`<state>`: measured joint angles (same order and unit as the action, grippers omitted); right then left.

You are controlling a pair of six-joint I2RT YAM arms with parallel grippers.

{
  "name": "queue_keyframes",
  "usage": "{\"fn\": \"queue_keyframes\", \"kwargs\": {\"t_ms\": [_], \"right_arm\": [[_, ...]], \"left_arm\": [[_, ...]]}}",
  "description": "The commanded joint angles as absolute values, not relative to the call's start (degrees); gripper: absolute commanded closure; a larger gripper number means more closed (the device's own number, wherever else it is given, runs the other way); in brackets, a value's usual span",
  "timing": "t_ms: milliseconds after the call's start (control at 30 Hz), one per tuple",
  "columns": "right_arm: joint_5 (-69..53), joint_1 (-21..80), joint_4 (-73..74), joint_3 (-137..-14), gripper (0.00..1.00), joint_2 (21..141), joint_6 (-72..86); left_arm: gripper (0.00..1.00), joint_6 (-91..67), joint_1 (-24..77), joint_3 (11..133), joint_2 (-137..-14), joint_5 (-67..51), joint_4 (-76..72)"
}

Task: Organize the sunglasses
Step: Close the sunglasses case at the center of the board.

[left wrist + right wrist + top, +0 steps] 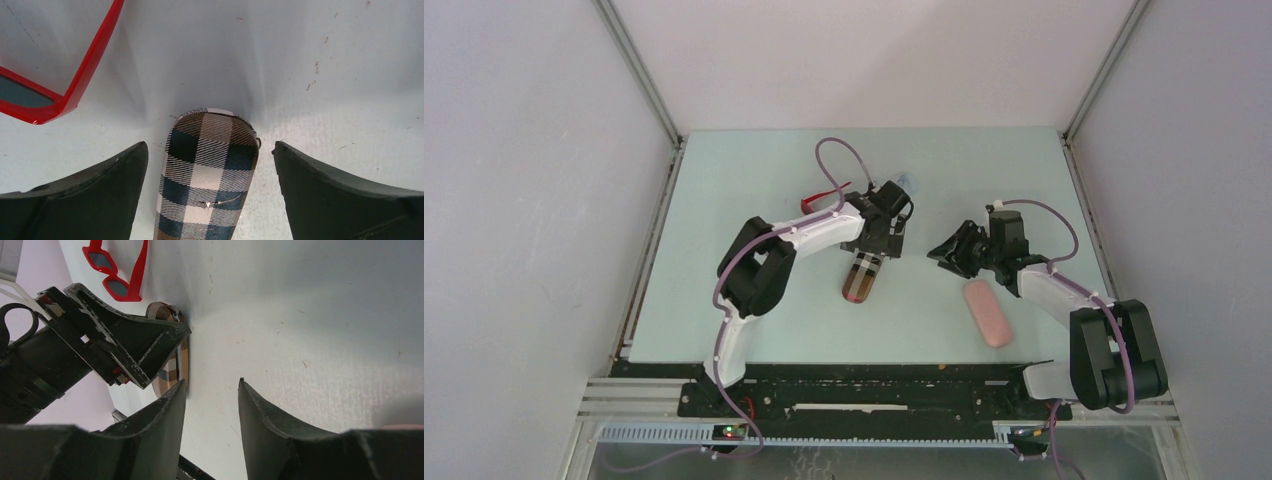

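Observation:
The red-framed sunglasses [824,198] lie on the table at the back, left of the left arm's wrist; the left wrist view shows one corner of the red frame [75,75]. My left gripper [871,250] [210,147] is open and straddles the far end of a plaid case [861,278] [210,175], with a gap on each side. My right gripper [944,255] [212,382] hovers to the right of it, open with only bare table between its fingers. In the right wrist view the sunglasses [117,270] lie beyond the left gripper [120,340].
A pink oblong case [986,313] lies near the right arm's forearm. A pale blue cloth [909,181] shows just behind the left gripper. The pale green table [744,300] is walled on the left, right and back.

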<state>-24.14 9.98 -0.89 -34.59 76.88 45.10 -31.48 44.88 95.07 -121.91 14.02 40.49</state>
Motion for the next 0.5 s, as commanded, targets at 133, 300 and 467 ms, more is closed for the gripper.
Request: {"fn": "queue_keyframes", "kwargs": {"t_ms": [133, 300, 467], "right_arm": [[-24.66, 9.49, -0.49, -34.65, 0.50, 75.26, 43.72], [-24.85, 9.41, -0.86, -33.88, 0.50, 75.02, 43.99], [-24.80, 9.33, -1.01, -33.08, 0.50, 74.66, 44.12]], "left_arm": [[0.10, -32.01, 44.84, 98.29, -123.23, 15.61, 41.15], [0.27, -31.98, 44.58, 99.86, -124.67, 15.37, 41.13], [0.70, -31.22, 44.65, 99.73, -124.19, 14.39, 40.11]]}}
